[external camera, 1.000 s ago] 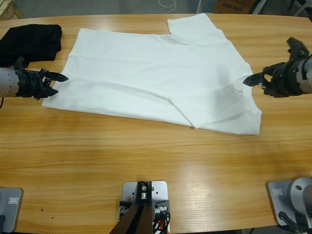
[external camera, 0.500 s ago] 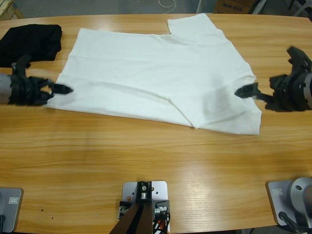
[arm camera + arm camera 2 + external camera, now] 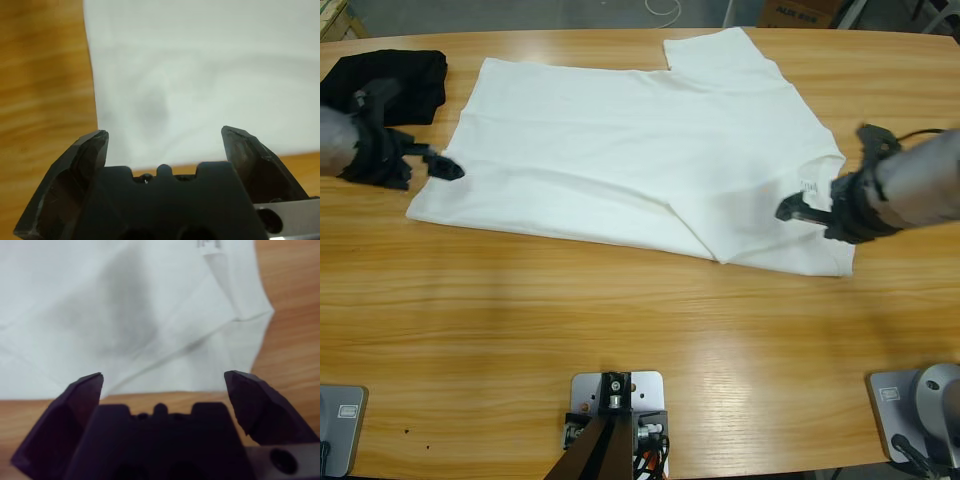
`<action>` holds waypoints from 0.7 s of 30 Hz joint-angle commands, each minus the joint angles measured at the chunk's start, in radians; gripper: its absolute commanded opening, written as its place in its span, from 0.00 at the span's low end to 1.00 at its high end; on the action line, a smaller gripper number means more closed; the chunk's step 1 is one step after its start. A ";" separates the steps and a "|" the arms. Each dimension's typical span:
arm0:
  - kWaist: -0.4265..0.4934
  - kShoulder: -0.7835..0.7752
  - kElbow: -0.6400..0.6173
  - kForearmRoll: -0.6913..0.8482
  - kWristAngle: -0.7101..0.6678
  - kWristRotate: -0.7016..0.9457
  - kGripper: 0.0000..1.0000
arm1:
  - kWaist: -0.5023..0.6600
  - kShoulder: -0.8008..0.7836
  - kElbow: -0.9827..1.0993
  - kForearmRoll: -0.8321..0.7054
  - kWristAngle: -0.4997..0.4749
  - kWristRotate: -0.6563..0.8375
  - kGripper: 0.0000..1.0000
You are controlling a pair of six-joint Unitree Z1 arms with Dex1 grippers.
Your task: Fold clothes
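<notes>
One white T-shirt point(image 3: 640, 150) (one black garment point(image 3: 390, 80)).

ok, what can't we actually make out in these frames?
- Lettering on the white T-shirt: cut off by the top edge in the right wrist view, too small to read in the high view.
- Left gripper and right gripper: the high view does not show whether the tips touch the cloth; both wrist views show open jaws over it.
- Black garment: partly covered by the left arm in the high view.

Both pincers have closed in on the T-shirt.
The left pincer point(image 3: 445, 168) moved up toward the T-shirt's point(image 3: 620, 150) left edge; the right pincer point(image 3: 792, 210) advanced onto its collar end.
</notes>
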 commanded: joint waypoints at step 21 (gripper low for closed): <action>0.062 0.258 0.006 0.065 -0.018 -0.087 0.88 | 0.004 0.199 0.041 -0.160 0.060 0.006 0.98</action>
